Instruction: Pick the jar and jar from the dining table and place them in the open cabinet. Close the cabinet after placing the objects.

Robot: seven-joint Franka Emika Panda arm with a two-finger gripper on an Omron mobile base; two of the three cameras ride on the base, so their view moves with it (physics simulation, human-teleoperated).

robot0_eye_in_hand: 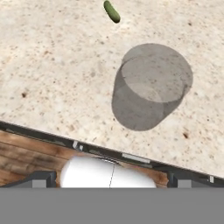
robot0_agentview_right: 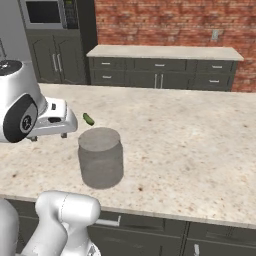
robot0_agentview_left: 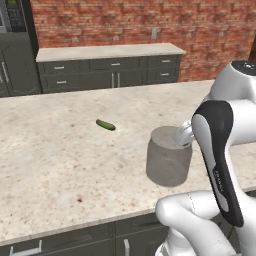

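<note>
On dining table (robot0_agentview_left: 50, 150): unlabelled grey jar (robot0_agentview_left: 169, 156)

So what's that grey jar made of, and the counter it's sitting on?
The grey jar looks like frosted glass or matte plastic: dull, slightly see-through, no shine. The counter looks like polished stone, beige with fine dark speckles.

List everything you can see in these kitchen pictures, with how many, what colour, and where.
Wide frosted grey jar: one, grey, upright near the counter's front edge.
Small green pickle: one, green, lying on the counter beyond the jar.
Speckled beige stone countertop: one, beige, foreground.
Dark grey drawer units: one row, against the brick wall.
Microwave: one, built in, far corner.
Gripper: one, white, jaws open, above the counter beside the jar.
</note>
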